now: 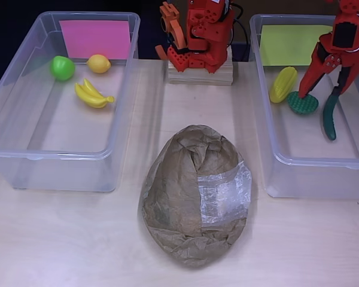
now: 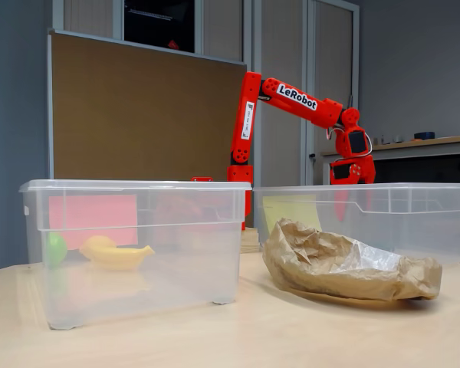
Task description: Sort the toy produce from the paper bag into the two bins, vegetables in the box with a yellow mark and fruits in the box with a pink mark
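My arm [image 2: 291, 96] reaches from its wooden base [image 1: 200, 73] over the right bin [image 1: 305, 173] in the overhead view, the one with the yellow mark [image 1: 293, 45] on its far wall. My gripper [image 1: 316, 106] hangs inside that bin with its jaws spread wide and nothing between them; one red finger ends just at the rim of a round green vegetable [image 1: 303, 103], and below the other, dark finger a green cucumber stretches toward the bin's near side. Whether that red finger touches the vegetable I cannot tell. A yellow corn [image 1: 283, 84] lies just left of the green piece, touching or nearly touching it, both on the bin floor. In the fixed view my gripper [image 2: 345, 188] dips behind the clear wall of the same bin [image 2: 414, 218], too blurred through the plastic to read. The left bin [image 1: 54, 161] carries the pink mark [image 1: 96, 39] and holds three fruits: a green apple [image 1: 62, 67], a lemon [image 1: 99, 63] just beside it, and a banana [image 1: 93, 95] nearer the middle. Between the two bins, on the pale surface [image 1: 66, 239], lies the crumpled paper bag [image 1: 194, 194] with a patch of clear tape [image 1: 224, 194] on its right side; its contents are hidden.
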`<state>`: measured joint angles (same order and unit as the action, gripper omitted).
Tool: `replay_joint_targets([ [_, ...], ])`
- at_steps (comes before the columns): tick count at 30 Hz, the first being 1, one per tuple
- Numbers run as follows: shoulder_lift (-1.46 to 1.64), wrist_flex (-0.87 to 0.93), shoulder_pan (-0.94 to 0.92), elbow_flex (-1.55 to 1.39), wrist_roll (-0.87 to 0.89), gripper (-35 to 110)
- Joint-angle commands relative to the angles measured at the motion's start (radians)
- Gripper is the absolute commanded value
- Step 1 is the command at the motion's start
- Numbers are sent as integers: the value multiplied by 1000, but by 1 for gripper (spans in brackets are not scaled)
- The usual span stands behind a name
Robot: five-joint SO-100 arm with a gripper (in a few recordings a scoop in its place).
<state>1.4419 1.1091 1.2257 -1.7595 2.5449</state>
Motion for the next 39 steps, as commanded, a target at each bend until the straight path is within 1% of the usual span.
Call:
replay_joint_targets([
  [1,77,160,-49,77,-101,33],
  [3,123,239,-104,101,-195,30],
  [5,176,267,-172,100,-322,24],
  [9,273,179,-304,55,-695,1],
  [15,434,58,-529,-75,-1131,0],
  [20,574,-169,-764,-252,-1466,0],
  [24,649,-313,-893,-380,-1697,0],
  [29,724,-482,-954,-540,-1888,3],
  [36,971,-785,-1083,-982,-2000,1],
  [37,1006,-815,-1104,-1039,-2025,1],
  [39,1092,-785,-1138,-1103,-2059,1],
])
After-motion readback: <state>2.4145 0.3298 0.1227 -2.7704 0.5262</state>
